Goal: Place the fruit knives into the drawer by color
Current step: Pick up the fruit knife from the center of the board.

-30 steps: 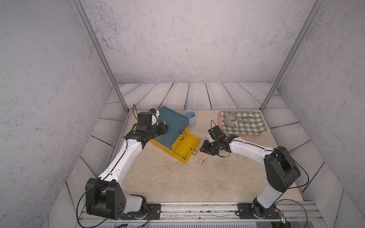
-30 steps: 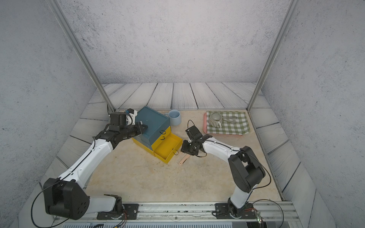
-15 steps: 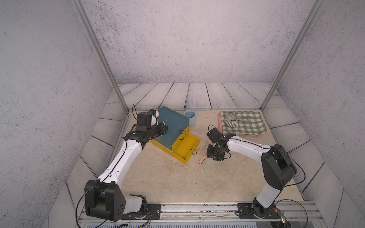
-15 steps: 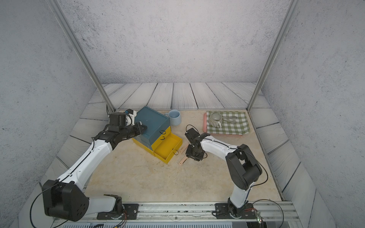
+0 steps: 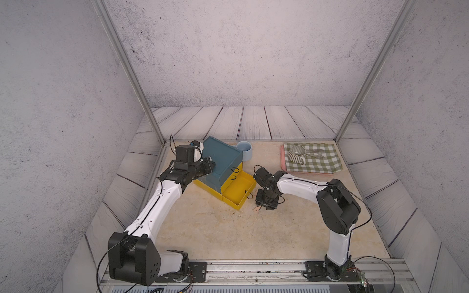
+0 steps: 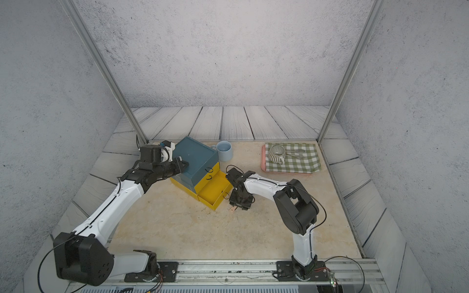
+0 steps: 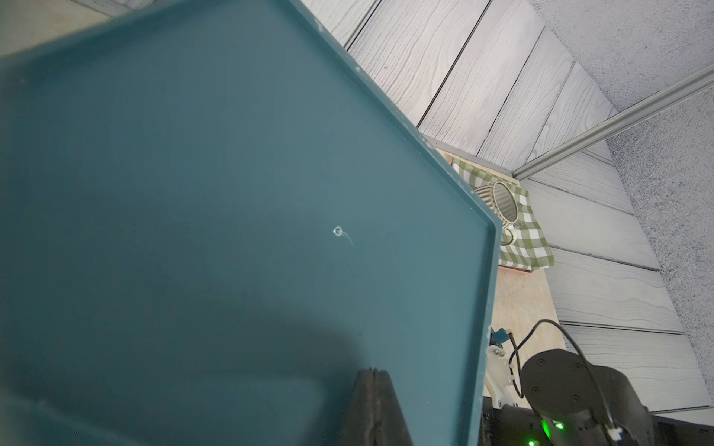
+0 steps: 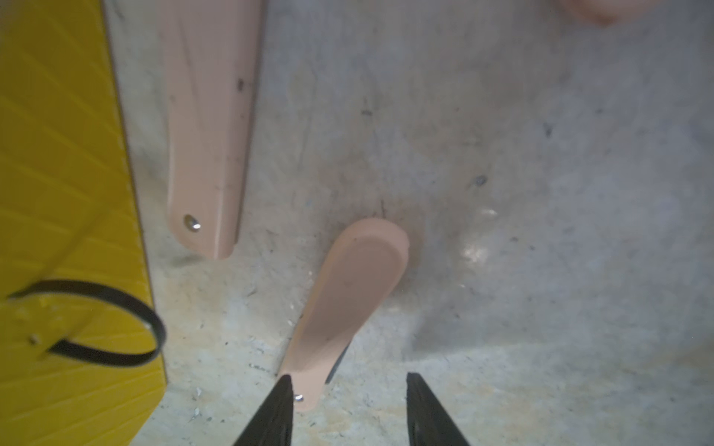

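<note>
**Sorting at the chest, seen from the front rail.** Nearest, just below centre in both top views, the right gripper (image 5: 264, 207) points straight down at the table (image 5: 203, 236). Its jaws stand apart with nothing clamped. The wrist view shows one peach-pink fruit knife (image 8: 347, 301) lying flat, its riveted end just beside one fingertip (image 8: 284, 390). The claw seems set to straddle that end for a pinch across the narrow width.

A second peach-pink knife (image 8: 208, 127) lies near the first, alongside the front of the bottom yellow drawer (image 5: 238, 189) with its black ring pull (image 8: 104, 324). That drawer is pulled out of the three-drawer chest (image 5: 223, 157), left of centre, so a knife need travel only a short way. No knife shows inside it, and no mint or olive knives are visible.

On the chest's dark teal top the left gripper (image 7: 373, 376) appears to press with jaws closed on nothing, presumably bracing the light chest against sliding.

Farther back stands a pale blue cup (image 5: 245, 149). At the upper right of the table a green checked cloth (image 5: 317, 162) carries a striped mug (image 5: 295, 154) and a metal utensil (image 5: 314, 152), no part of the sorting.
</note>
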`<action>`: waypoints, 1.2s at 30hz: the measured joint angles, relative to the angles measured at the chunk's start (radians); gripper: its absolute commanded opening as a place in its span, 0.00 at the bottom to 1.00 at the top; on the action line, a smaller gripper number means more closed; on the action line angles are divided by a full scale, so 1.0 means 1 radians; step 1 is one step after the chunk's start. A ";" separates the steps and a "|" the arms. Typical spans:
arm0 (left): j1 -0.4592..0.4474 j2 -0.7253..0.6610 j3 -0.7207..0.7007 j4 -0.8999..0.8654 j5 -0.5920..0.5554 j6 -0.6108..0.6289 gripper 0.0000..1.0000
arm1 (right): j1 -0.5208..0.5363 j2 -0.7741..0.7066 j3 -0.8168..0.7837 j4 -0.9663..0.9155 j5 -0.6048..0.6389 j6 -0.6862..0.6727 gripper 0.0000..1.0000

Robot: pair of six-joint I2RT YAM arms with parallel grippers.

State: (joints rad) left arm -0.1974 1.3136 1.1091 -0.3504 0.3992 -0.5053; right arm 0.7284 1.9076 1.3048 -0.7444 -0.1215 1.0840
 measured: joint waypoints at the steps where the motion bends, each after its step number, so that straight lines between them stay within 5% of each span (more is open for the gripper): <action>1: 0.000 0.000 0.000 0.000 0.000 0.000 0.00 | 0.000 0.000 0.000 -0.003 0.000 0.005 0.49; 23: 0.000 -0.015 -0.002 -0.022 0.001 0.001 0.00 | 0.000 0.114 0.124 -0.042 0.007 0.000 0.47; 36: 0.001 -0.018 -0.002 -0.029 0.010 0.000 0.00 | -0.005 0.065 0.045 -0.024 0.044 -0.020 0.27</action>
State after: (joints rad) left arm -0.1967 1.2961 1.1076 -0.3794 0.4088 -0.5049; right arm 0.7235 1.9724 1.3499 -0.7689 -0.0776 1.0637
